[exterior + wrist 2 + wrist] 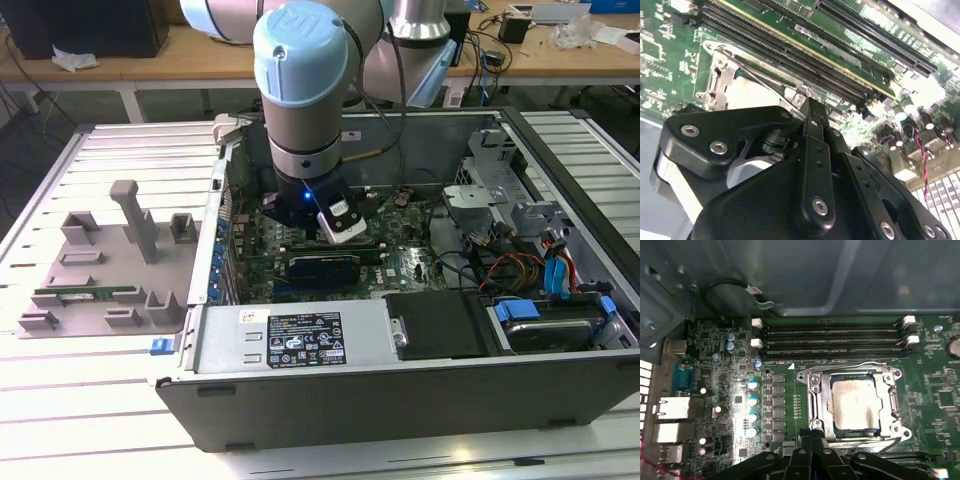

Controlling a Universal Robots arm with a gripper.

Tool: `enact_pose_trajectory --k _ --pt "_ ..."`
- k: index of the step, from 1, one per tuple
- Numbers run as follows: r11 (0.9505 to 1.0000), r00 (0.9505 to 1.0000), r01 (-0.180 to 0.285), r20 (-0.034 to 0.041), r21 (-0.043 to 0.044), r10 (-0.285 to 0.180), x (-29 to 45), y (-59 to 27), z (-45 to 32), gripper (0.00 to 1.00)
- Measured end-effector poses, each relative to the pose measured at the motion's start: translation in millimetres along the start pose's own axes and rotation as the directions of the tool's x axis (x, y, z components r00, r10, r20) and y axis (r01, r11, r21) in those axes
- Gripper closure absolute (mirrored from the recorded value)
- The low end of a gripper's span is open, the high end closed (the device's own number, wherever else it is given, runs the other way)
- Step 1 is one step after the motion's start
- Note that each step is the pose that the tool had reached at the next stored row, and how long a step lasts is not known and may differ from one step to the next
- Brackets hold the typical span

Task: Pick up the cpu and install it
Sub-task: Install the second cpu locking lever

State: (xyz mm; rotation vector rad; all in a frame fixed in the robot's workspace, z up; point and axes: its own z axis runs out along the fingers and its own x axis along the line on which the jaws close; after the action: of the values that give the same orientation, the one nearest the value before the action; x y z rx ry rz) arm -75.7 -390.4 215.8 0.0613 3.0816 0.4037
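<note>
My claw (812,452) hangs low inside the case; fingers look pressed together; whether they pinch anything cannot be told. Left of it, capacitors (753,400) and rear ports (670,412). Just ahead, the cpu (855,405) sits seated in its socket frame (812,390), load plate down. Judgement: light, stiff, fragile underneath; grip by opposite edges only. Beyond it, memory slots (832,340); the frame's raised rails crowd any approach.

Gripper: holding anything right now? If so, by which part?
Cannot be told. The black gripper sits at the edge of the metal-framed socket, where the square silver-grey cpu already lies; its fingertips are hidden, and no grasped part shows.
</note>
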Motion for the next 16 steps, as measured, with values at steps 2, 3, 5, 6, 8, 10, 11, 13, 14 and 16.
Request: enact_pose_trajectory --k 2,3,5,6,8,10,11,13,14,16 --pt "1.0 1.0 0.0 0.0 -0.0001 0.0 -0.2 2.0 -7.5 0.89" --pt "1.0 1.0 0.0 0.0 -0.0001 0.0 -0.3 2.9 -10.8 0.89" --pt "1.0 1.0 0.0 0.0 0.0 0.0 -0.5 4.2 -15.5 0.89" --pt "1.0 1.0 0.0 0.0001 -0.0002 0.0 -0.5 4.7 -17.4 0.89" --pt "1.0 1.0 0.0 0.0 0.0 0.0 -0.7 6.0 -22.6 0.89" --pt "1.0 1.0 0.0 0.0001 -0.0001 0.0 -0.9 7.8 -29.1 0.89" --pt "1.0 1.0 0.0 0.0 -0.0001 0.0 -0.9 8.6 -32.0 0.89" --pt "1.0 1.0 0.0 0.0 0.0 0.0 -1.1 10.0 -37.4 0.89" --pt "1.0 1.0 0.0 0.0 -0.0001 0.0 -1.2 10.7 -39.8 0.89" --pt "1.0 1.0 0.0 0.0 -0.0001 0.0 -1.9 12.5 -46.5 0.89"
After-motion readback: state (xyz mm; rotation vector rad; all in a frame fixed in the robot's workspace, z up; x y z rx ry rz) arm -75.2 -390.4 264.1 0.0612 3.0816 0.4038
